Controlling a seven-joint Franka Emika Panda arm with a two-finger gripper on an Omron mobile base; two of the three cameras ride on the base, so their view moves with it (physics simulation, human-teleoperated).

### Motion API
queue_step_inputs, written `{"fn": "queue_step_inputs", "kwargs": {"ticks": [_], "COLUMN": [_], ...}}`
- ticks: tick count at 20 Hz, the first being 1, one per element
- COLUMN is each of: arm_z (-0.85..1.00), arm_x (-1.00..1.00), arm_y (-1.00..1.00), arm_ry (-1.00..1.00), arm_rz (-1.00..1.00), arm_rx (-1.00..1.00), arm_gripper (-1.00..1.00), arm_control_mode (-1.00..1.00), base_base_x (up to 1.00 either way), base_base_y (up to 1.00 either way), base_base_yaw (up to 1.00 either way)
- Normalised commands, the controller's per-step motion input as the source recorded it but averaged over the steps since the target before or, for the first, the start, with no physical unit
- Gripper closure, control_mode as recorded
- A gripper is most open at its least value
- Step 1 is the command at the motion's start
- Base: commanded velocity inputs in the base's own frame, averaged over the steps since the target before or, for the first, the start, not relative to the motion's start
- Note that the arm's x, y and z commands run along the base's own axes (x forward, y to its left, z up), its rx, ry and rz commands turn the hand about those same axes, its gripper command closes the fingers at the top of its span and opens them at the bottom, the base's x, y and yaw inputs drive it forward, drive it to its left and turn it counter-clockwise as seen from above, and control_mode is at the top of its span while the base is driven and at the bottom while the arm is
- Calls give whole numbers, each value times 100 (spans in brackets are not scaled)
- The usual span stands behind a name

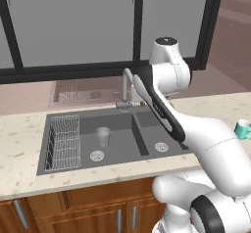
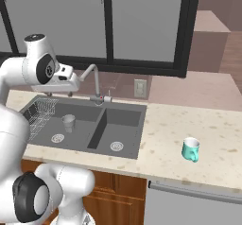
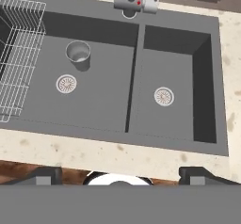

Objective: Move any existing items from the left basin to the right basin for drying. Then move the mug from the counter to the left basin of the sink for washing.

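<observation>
A small translucent grey glass stands upright in the left basin of the dark grey sink, between the wire rack and the divider, just above the round drain. The right basin holds nothing but its drain. The teal mug stands on the beige counter, well to the right of the sink. My gripper hangs high over the sink's front edge, looking down, open, with nothing between its fingertips.
A chrome gooseneck faucet rises behind the divider between the basins. Dark-framed windows run along the wall behind the sink. Brown cabinets sit under the counter. My arm's upper links tower over the right basin.
</observation>
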Motion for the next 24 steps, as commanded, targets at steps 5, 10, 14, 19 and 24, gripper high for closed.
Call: {"fn": "queue_step_inputs", "kwargs": {"ticks": [5,10,14,19,24], "arm_z": [-24,-28,-22,-18,-13], "arm_x": [-8,-8,-12,-11,-6], "arm_y": [29,16,4,1,0], "arm_ry": [1,0,0,0,0], "arm_rz": [0,0,-2,-4,-6], "arm_rx": [-4,-1,0,0,0], "arm_gripper": [-100,-100,-100,-100,-100], "arm_control_mode": [-100,-100,-100,-100,-100], "base_base_x": [0,0,0,0,0], "base_base_y": [0,0,0,0,0], "base_base_yaw": [0,0,0,0,0]}}
